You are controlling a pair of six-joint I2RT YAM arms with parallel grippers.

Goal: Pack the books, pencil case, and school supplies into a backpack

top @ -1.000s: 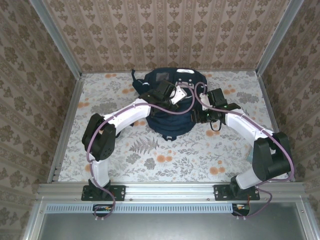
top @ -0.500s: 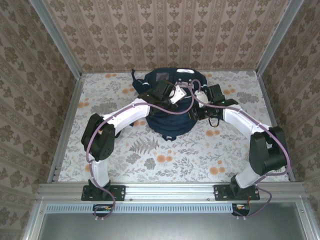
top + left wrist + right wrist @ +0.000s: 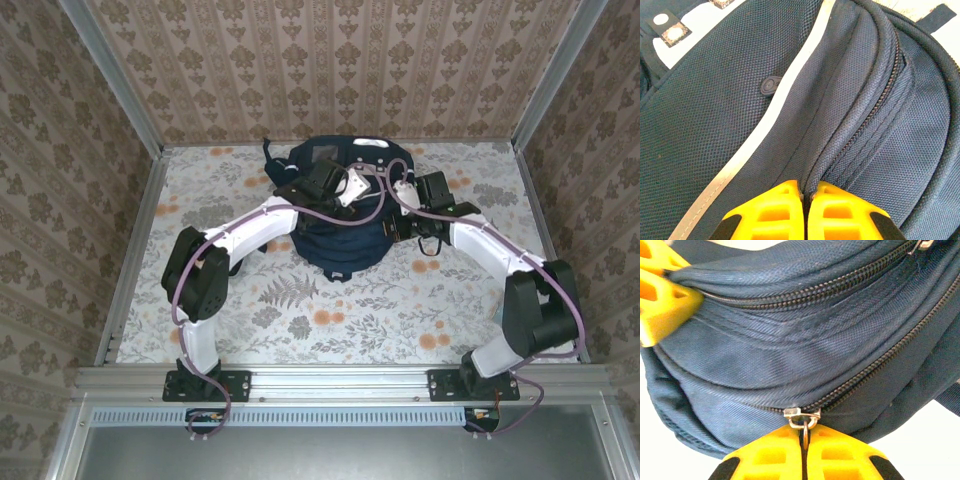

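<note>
Navy backpack (image 3: 335,252): coarse woven nylon, rounded, bulging, thin white stripe, dark toothed zippers. Sits at 12 o'clock on floral table (image 3: 300,310). Fabric fold beside a zipper seam pinched in left gripper (image 3: 805,192), ribbed yellow fingers (image 3: 775,210) pressed together. Small metal zipper pull (image 3: 802,415) clamped in right gripper (image 3: 804,435).

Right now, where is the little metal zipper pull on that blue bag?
In the right wrist view the zipper pull sits bottom centre, on the lower zip of the backpack, pinched by the shut right gripper.
</note>
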